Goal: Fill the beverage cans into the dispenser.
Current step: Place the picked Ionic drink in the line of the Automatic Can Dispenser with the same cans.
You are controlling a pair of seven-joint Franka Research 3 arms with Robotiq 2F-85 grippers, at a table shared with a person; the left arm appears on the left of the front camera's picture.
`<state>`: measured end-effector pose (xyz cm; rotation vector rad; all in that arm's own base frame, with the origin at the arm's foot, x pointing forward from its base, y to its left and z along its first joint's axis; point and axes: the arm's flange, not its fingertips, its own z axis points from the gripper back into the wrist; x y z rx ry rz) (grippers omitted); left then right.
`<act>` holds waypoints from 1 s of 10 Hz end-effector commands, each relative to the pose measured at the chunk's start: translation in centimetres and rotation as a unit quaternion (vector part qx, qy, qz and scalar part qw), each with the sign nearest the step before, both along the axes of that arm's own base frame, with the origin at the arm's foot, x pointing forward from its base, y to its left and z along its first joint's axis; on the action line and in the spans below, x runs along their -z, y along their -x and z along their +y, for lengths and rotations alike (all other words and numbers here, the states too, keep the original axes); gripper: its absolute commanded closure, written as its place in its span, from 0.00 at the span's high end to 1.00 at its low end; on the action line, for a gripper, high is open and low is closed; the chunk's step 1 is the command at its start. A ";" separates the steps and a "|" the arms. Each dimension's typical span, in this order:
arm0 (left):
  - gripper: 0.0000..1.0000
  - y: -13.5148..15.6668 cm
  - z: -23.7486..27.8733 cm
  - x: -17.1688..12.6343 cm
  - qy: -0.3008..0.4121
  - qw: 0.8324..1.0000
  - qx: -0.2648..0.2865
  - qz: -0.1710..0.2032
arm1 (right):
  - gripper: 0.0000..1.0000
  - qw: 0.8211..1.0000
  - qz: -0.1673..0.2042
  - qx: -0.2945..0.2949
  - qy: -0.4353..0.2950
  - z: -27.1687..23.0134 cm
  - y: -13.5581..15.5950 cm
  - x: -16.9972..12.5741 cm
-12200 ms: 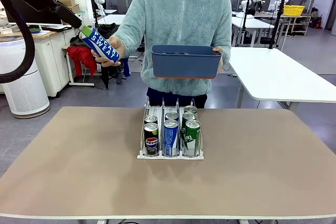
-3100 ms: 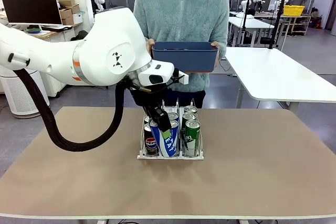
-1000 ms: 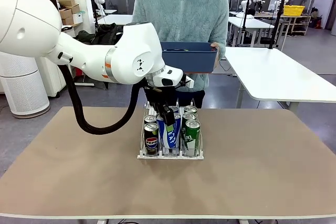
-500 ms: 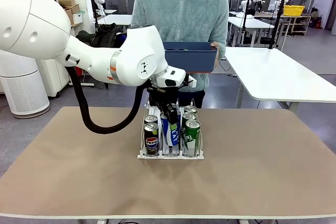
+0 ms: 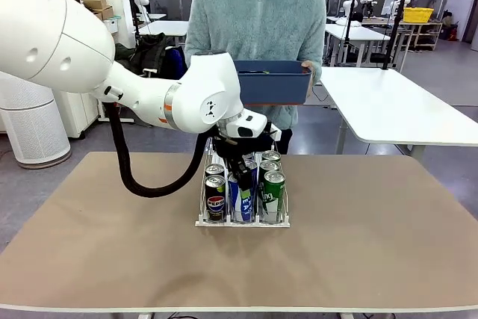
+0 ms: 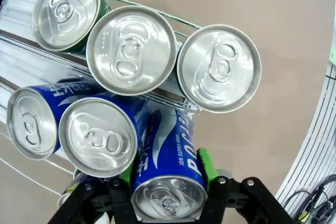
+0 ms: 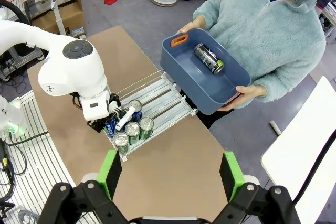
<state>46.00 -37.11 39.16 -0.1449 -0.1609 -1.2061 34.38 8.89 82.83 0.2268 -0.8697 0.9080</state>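
Left gripper (image 6: pixel 167 169) is being observed clamped on a blue-white can (image 6: pixel 163 140), with the green pads pressing its two sides. The can is being held tilted at the dispenser's (image 5: pixel 241 223) middle lane, just beside another blue can (image 6: pixel 100 136) in that lane; contact cannot be told. A Pepsi can (image 5: pixel 215 199) and a green can (image 5: pixel 273 188) are being carried in the dispenser's outer lanes.

Right gripper (image 7: pixel 170 174) is being held wide apart and empty, high above the dispenser. Beyond the dispenser's far end a dark blue bin (image 7: pixel 223 98) is being held by a person, with one black can (image 7: pixel 209 59) lying in it.

Risks being noted: released at this tilt, the can may lean on its neighbour or jam against a wire divider; a slanted withdrawal may drag an adjacent can over.
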 end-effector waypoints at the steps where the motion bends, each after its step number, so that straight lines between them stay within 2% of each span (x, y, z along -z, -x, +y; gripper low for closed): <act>1: 0.57 0.3 -0.3 -0.4 -0.015 0.999 0.012 0.025 | 1.00 1.000 -0.001 0.001 -0.001 0.0 0.0 0.1; 3: 0.57 0.3 -0.2 0.0 -0.014 0.999 0.010 0.037 | 1.00 1.000 -0.001 0.001 -0.001 0.0 0.0 0.1; 5: 0.57 0.5 0.1 0.1 -0.014 0.997 0.033 0.075 | 1.00 1.000 -0.001 0.001 -0.001 0.0 0.0 0.1; 6: 0.57 -0.5 -0.1 0.0 -0.007 1.000 0.002 0.016 | 1.00 1.000 -0.001 0.001 -0.001 0.0 0.0 0.1; 7: 0.57 -0.5 -0.1 0.0 -0.007 1.000 0.002 0.016 | 1.00 1.000 -0.001 0.001 -0.001 0.0 0.0 0.1; 9: 0.76 -0.6 0.1 -0.3 -0.009 1.000 0.003 0.024 | 1.00 1.000 -0.001 0.001 -0.001 0.0 0.0 0.1; 10: 0.87 -0.5 0.1 -0.9 -0.007 1.000 -0.002 0.015 | 1.00 1.000 -0.001 0.001 -0.001 0.0 0.0 0.1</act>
